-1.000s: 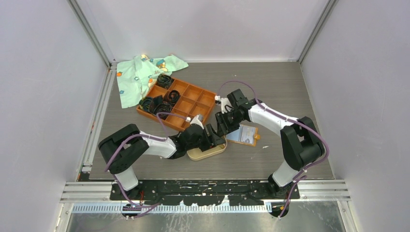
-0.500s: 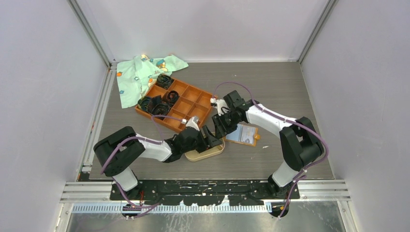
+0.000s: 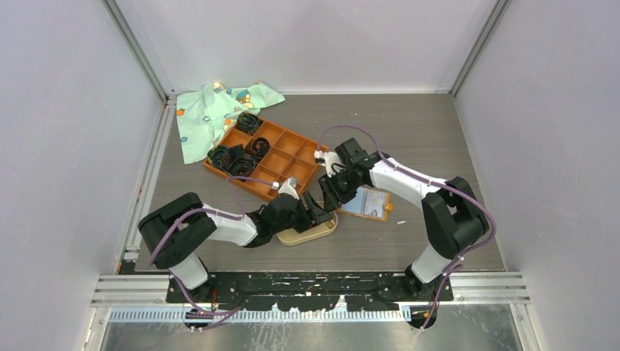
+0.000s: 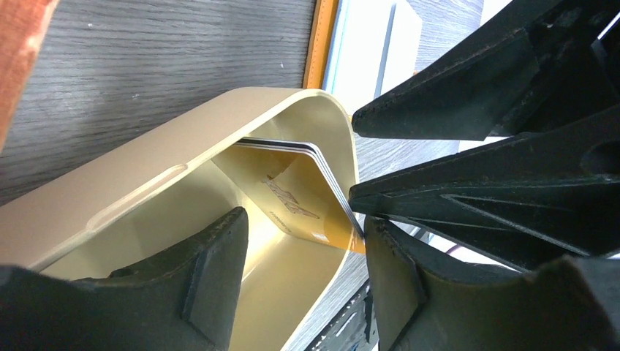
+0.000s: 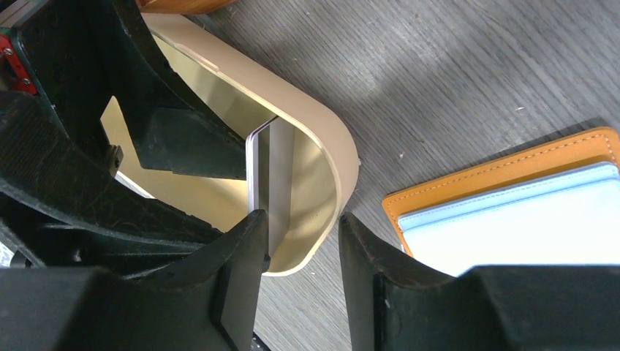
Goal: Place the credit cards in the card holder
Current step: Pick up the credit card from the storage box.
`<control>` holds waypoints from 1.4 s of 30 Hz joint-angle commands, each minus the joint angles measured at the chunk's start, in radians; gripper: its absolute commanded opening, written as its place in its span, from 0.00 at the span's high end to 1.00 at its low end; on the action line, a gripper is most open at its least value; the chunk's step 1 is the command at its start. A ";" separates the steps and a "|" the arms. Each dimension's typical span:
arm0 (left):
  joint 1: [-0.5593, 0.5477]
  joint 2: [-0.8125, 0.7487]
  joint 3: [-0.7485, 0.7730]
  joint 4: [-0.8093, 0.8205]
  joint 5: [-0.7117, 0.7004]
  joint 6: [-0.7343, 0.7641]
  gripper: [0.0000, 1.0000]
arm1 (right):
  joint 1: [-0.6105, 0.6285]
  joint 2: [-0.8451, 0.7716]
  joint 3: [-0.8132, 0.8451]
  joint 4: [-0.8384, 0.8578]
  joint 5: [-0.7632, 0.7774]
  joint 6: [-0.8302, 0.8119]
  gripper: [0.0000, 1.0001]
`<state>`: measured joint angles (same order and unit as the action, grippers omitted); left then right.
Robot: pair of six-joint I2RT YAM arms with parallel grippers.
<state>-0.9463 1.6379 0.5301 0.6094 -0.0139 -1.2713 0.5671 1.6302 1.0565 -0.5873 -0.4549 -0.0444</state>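
Note:
The beige card holder [image 3: 307, 235] lies on the table between both grippers. A small stack of thin cards [image 4: 308, 180] stands on edge inside it, a little short of its rounded end wall; it also shows in the right wrist view [image 5: 272, 175]. My left gripper [image 4: 303, 219] is open, one finger inside the holder [image 4: 146, 219] and the other outside its rim by the cards' corner. My right gripper [image 5: 301, 218] is open and straddles the holder's rim [image 5: 333, 157], its inner finger touching the cards' edge.
The open orange wallet [image 3: 369, 203] with a blue-grey inside lies just right of the holder. The large orange grid tray [image 3: 281, 157] with black coiled bands sits behind, with a green patterned cloth [image 3: 208, 117] at the back left.
Both grippers and the card holder have shifted a little to the left. The grippers stay close together over the holder's right end.

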 commanded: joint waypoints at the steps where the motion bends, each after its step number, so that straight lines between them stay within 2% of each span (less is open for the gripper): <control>1: 0.029 -0.020 -0.012 -0.031 -0.092 -0.021 0.40 | 0.035 0.005 0.028 -0.059 -0.073 -0.010 0.50; 5: 0.030 -0.030 -0.003 -0.058 -0.097 -0.007 0.41 | 0.051 0.023 0.032 -0.065 -0.057 -0.015 0.49; 11: 0.034 -0.046 -0.005 -0.083 -0.104 0.008 0.41 | 0.066 0.033 0.035 -0.067 -0.041 -0.018 0.39; 20: 0.035 -0.070 -0.046 -0.033 -0.109 0.023 0.39 | 0.078 0.049 0.039 -0.072 -0.054 -0.018 0.29; 28: 0.035 -0.074 -0.074 0.022 -0.108 0.015 0.39 | 0.085 0.058 0.041 -0.072 -0.051 -0.018 0.27; 34: 0.035 -0.053 -0.077 0.041 -0.118 0.005 0.44 | 0.084 0.050 0.045 -0.074 -0.059 -0.016 0.26; 42: 0.053 0.015 -0.084 0.162 -0.159 -0.028 0.51 | 0.029 0.005 0.038 -0.057 -0.100 0.005 0.25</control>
<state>-0.9390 1.5997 0.4461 0.6502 -0.0277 -1.2781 0.5983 1.6882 1.0809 -0.5774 -0.4221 -0.0700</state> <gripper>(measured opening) 0.504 0.747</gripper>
